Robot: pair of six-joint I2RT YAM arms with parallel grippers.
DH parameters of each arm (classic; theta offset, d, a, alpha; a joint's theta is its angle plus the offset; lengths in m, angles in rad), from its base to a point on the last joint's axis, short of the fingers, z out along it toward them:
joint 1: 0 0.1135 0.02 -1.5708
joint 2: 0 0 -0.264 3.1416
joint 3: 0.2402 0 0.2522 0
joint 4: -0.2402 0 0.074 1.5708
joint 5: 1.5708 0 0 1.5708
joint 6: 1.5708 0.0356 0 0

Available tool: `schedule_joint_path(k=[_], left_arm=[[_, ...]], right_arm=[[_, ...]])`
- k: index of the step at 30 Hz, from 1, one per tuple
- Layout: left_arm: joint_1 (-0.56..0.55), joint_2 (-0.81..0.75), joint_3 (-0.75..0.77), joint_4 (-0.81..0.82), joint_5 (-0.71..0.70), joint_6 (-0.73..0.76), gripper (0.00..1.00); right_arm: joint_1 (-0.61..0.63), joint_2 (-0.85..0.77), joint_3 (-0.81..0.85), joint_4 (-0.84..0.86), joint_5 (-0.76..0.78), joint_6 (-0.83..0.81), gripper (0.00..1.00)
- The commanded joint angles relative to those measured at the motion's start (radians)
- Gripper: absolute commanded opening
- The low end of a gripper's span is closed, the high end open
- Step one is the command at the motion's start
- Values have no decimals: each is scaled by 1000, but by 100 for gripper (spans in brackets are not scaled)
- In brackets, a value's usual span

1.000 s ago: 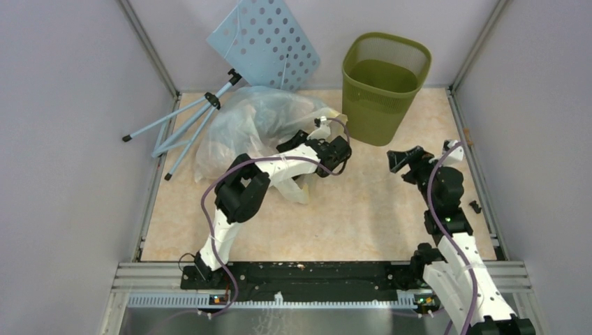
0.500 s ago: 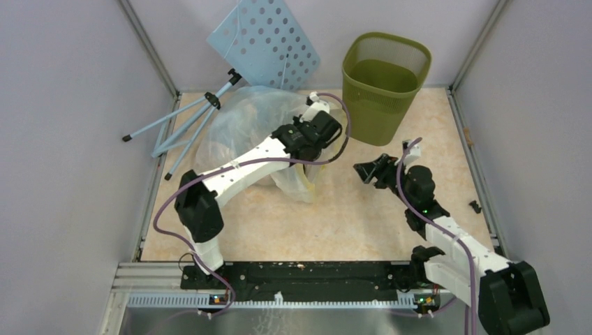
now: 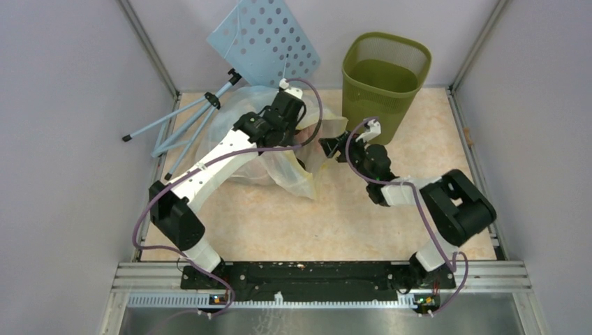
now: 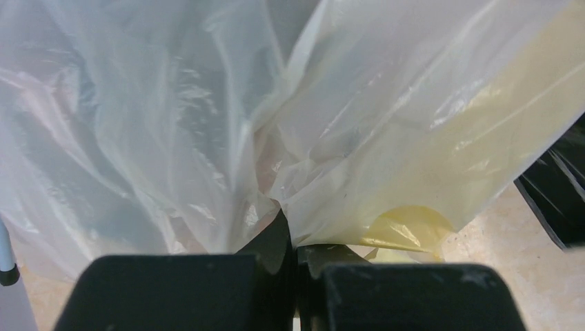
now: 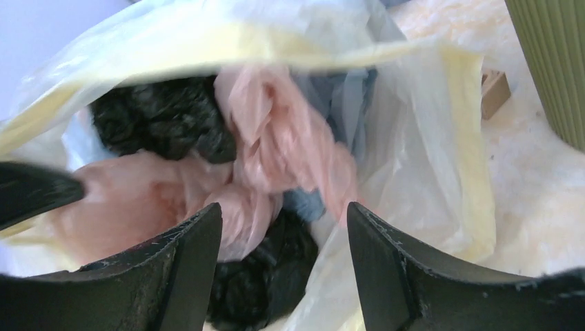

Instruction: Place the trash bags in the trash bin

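The trash bags (image 3: 241, 136) lie in a heap at the back left of the floor: a large whitish-yellowish bag holding pink, black and blue crumpled ones. My left gripper (image 3: 301, 134) is shut on the outer bag's film (image 4: 276, 186), which fans up from the closed jaws. My right gripper (image 3: 329, 146) is open at the bag's mouth; pink plastic (image 5: 276, 138) and black plastic (image 5: 159, 124) lie just ahead of its fingers (image 5: 186, 269). The olive-green trash bin (image 3: 385, 77) stands upright just behind and to the right of both grippers, and its wall (image 5: 552, 62) shows in the right wrist view.
A blue perforated board (image 3: 265, 42) leans on the back wall, with a folded blue tripod (image 3: 188, 118) to the left of the bags. A small brown block (image 5: 493, 93) lies by the bin's foot. A small black part (image 3: 475, 206) lies near the right wall.
My left arm has risen, pulling the bag's edge up. My right arm has swung left from the right side to the bag's mouth beside the bin.
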Motion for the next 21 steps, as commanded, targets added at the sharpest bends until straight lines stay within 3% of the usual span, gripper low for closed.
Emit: schedule_joint_path(k=[1, 6, 8, 9, 13, 21], left_arm=[[35, -75, -6, 48, 61, 15, 0], [59, -75, -5, 62, 70, 21, 0], [63, -71, -8, 71, 75, 23, 0], [65, -69, -10, 77, 78, 23, 0], [72, -46, -15, 115, 86, 22, 0], [92, 53, -51, 263, 137, -50, 1]], right_arm=[[15, 138, 135, 123, 59, -48, 66], [13, 285, 254, 140, 30, -54, 61], [13, 322, 293, 134, 3, -40, 46], [13, 324, 307, 126, -13, -34, 34], [14, 264, 281, 91, -32, -22, 1], [14, -47, 110, -96, -64, -36, 0]])
